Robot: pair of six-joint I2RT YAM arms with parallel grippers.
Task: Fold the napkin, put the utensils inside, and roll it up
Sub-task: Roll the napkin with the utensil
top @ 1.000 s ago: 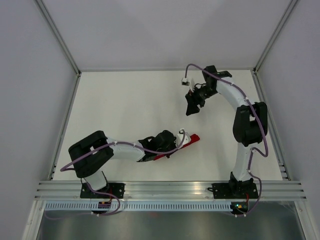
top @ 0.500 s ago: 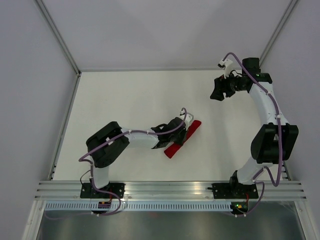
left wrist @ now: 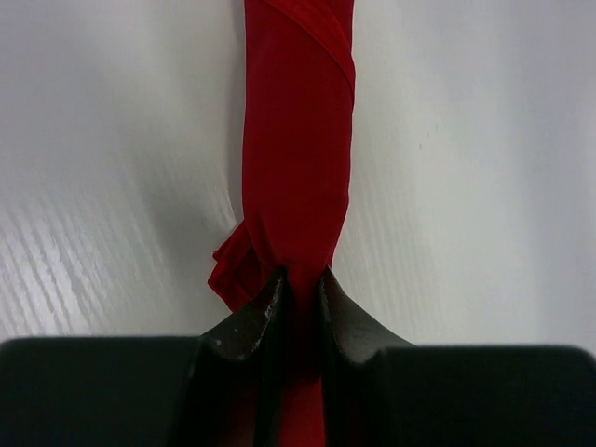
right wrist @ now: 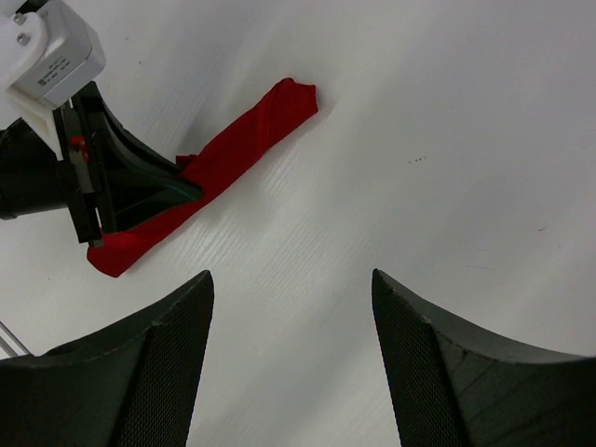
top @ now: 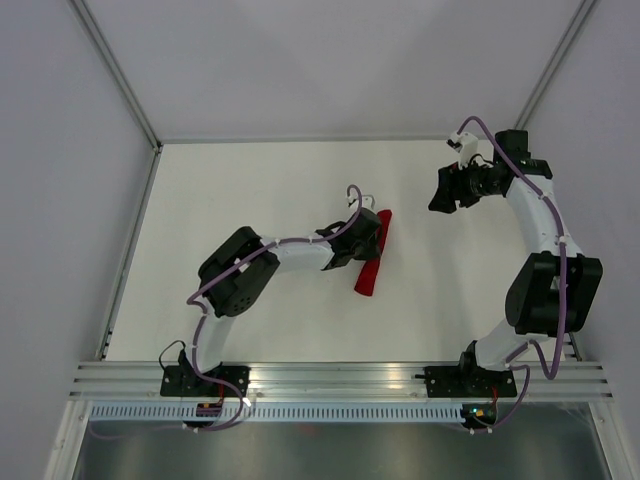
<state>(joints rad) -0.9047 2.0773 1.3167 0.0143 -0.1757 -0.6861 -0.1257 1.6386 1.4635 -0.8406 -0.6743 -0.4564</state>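
Observation:
The napkin [top: 371, 268] is a deep-red cloth rolled into a narrow tube, lying on the white table near its middle. It also shows in the left wrist view [left wrist: 296, 168] and the right wrist view [right wrist: 237, 149]. My left gripper [top: 368, 236] is shut on the napkin near its middle; in the left wrist view [left wrist: 300, 279] the jaws pinch the red roll between them. My right gripper [top: 443, 192] is open and empty, above the table at the back right, apart from the napkin. In the right wrist view [right wrist: 291, 307] its fingers are spread wide. No utensils show; any inside the roll are hidden.
The white table [top: 250, 200] is bounded by aluminium rails at the left, right and back, with grey walls beyond. The left arm reaches from its base [top: 205, 380] across the table's middle. The right arm stands along the right edge.
My left gripper has swung the rolled napkin away from the front edge toward the middle, turning it nearly upright in the top view. My right gripper has moved right and back, away from the middle.

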